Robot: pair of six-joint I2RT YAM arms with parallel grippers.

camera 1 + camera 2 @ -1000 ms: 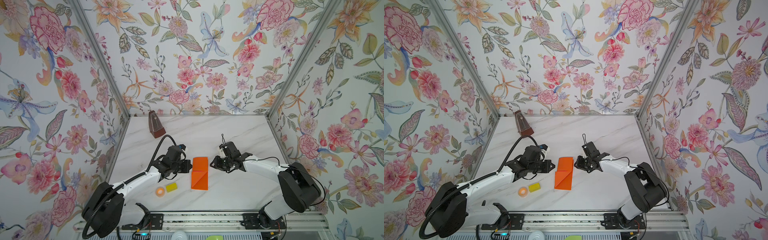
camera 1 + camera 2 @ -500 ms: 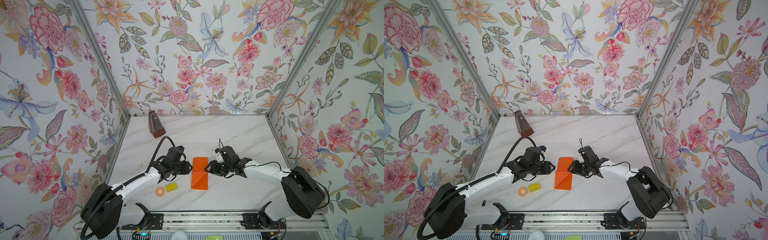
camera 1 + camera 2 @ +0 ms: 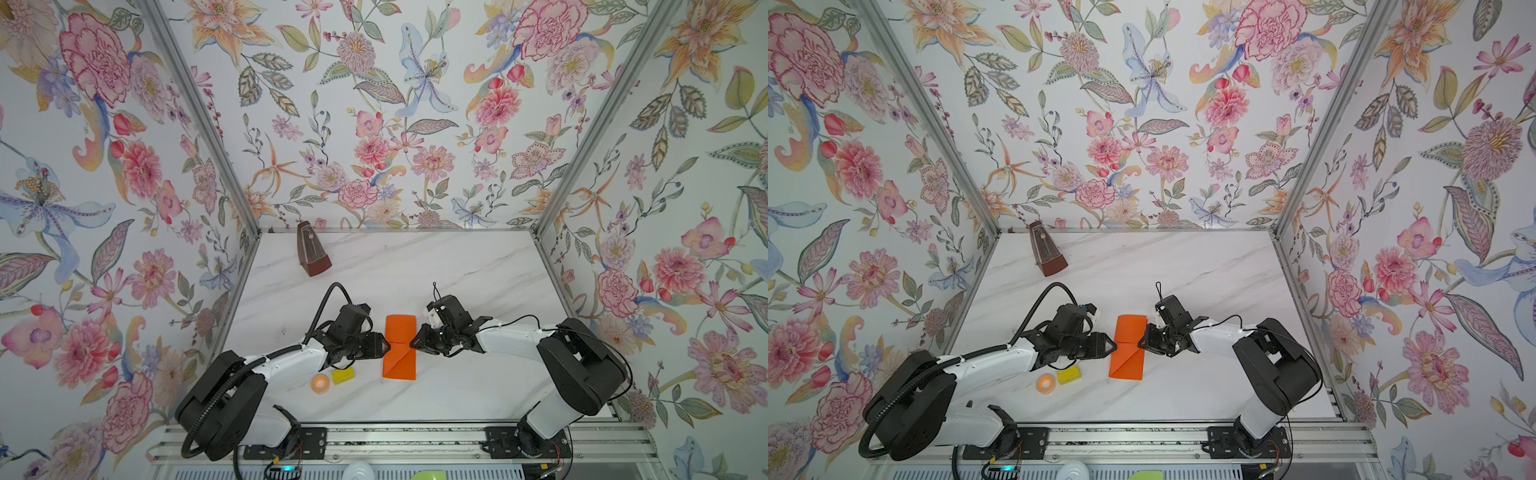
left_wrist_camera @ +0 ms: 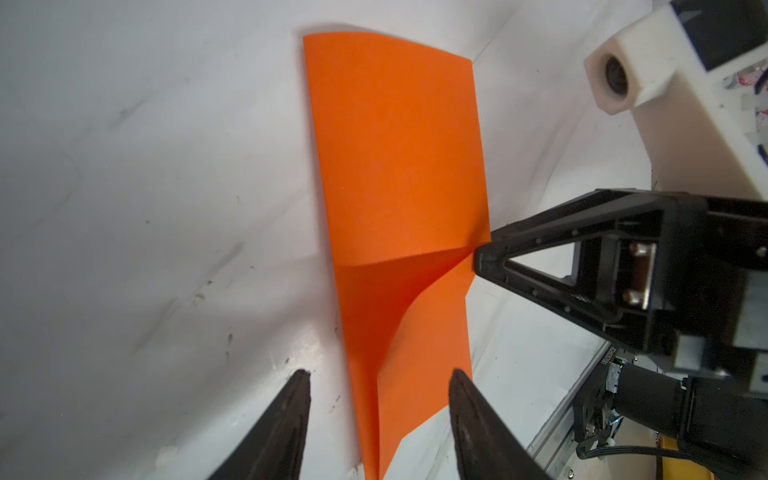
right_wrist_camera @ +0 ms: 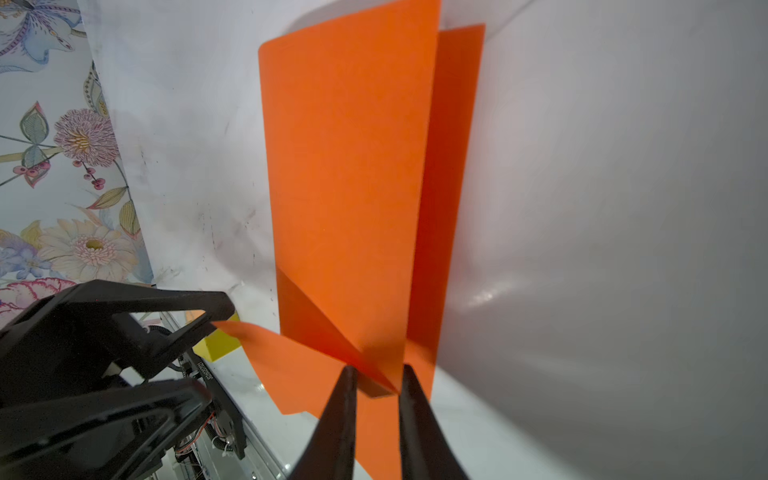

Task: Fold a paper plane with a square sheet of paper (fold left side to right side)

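Two grippers at square sheet of paper (image 3: 400, 330), corner-fold step: left gripper (image 3: 386, 345) parted, right gripper (image 3: 412, 344) seemingly nipping right edge. Next: press the fold flat.

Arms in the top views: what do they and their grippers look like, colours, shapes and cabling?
The left arm and right arm have white shells with black joints. A thick black ribbed hose runs along the left; a thin black wire arches over the right. The left gripper and right gripper are black, with hollow triangular fingers tapering to points.
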